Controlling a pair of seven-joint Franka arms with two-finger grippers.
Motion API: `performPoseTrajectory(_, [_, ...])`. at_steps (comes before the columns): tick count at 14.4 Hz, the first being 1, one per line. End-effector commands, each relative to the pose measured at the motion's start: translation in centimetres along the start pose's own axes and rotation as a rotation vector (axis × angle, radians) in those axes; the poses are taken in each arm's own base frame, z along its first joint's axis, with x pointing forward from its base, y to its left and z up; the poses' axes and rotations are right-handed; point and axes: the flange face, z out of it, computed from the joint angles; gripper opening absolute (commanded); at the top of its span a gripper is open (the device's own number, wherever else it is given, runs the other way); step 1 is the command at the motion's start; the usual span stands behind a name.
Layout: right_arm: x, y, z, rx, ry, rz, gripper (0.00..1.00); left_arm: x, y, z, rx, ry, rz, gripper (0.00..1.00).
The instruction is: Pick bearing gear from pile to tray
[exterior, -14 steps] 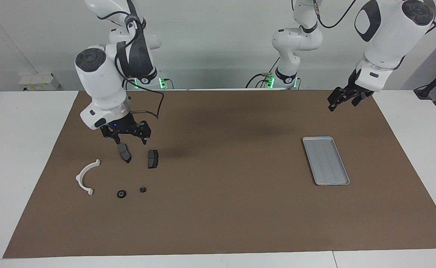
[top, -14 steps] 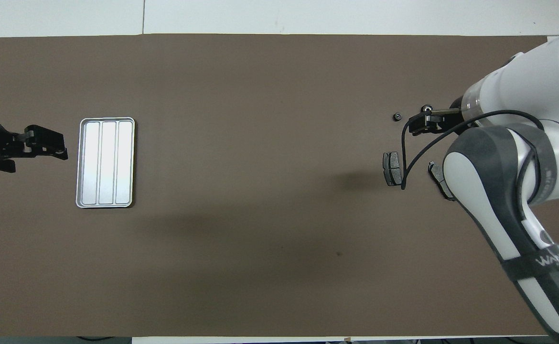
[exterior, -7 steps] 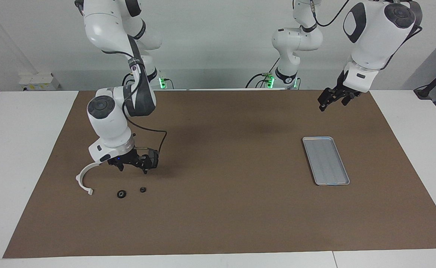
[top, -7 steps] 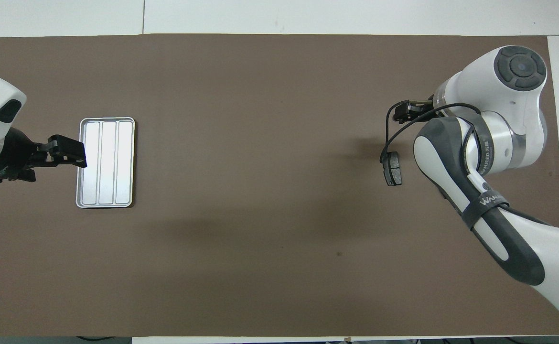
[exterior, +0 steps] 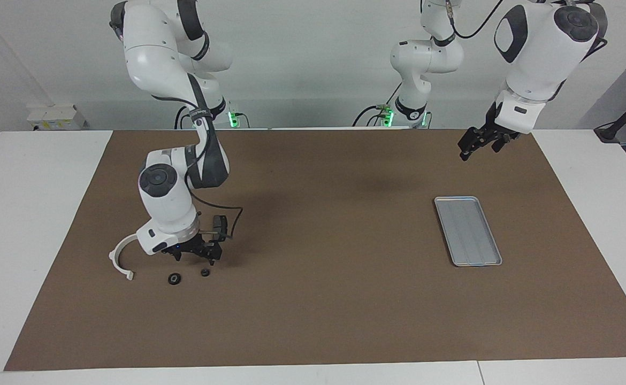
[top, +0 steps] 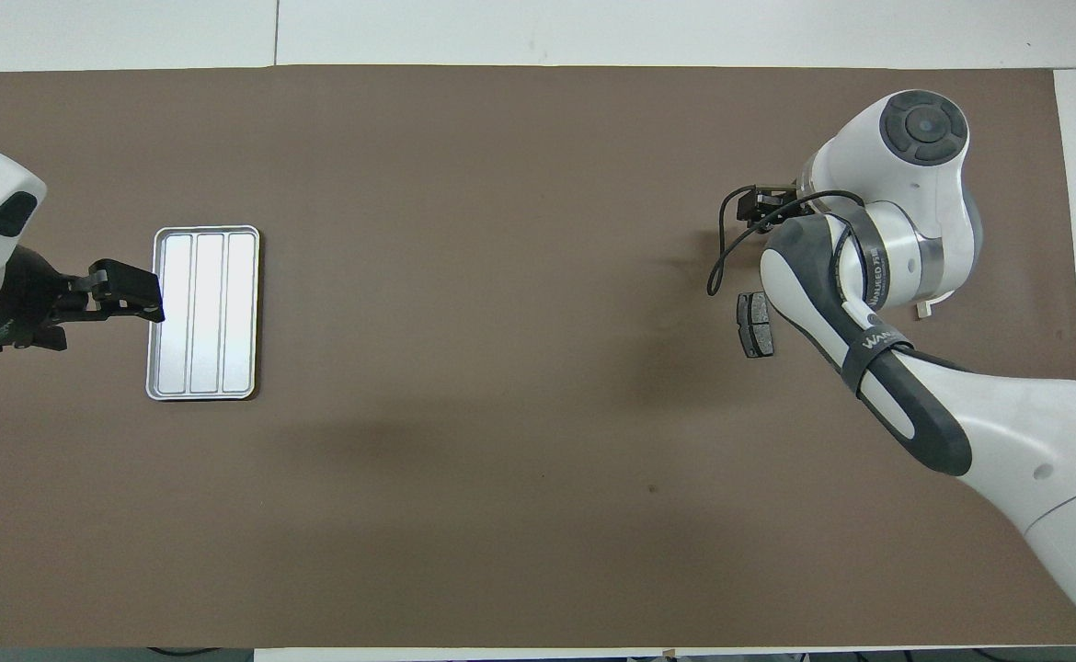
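Note:
The pile lies at the right arm's end of the mat: a white half-ring bracket, a dark grey brake pad, and two tiny black round pieces. My right gripper is open and empty. It hangs low over the mat just nearer the robots than the black pieces, touching neither. The arm hides the second brake pad. In the overhead view the right gripper covers the black pieces, and one brake pad shows. The silver tray is empty. My left gripper waits open, raised beside the tray.
A brown mat covers the table, with white table edge around it. The right arm's cable loops down near the brake pad.
The right gripper has come down and moved away from the robots, from over the brake pads to just above the black round pieces. The left gripper has hardly moved.

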Motion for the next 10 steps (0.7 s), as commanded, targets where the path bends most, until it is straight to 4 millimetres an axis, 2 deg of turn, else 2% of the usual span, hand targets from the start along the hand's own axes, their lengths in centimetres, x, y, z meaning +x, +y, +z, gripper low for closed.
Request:
performPoseTrajectory(1, [0.87,-0.56,1.87,-0.011,0.009,0.016,1.00,-1.11,0.20,0.18,0.001,0.011,0.012,1.00])
performPoseTrajectory(5, [0.99,-0.60,2.06,-0.009,0.012,0.059,0.95,-1.25,0.17,0.41,0.000,0.009,0.012,1.00])
performPoseTrajectory(7, [0.96,-0.61,2.18,-0.007,0.008,0.063,0.84,-1.32,0.05,0.49,-0.001,0.012,0.007,1.00])
performPoseTrajectory(10, [0.76,-0.70,2.30,-0.002,-0.003,0.090,0.75,-1.35,0.02,0.47,0.000,0.014,0.004,1.00])
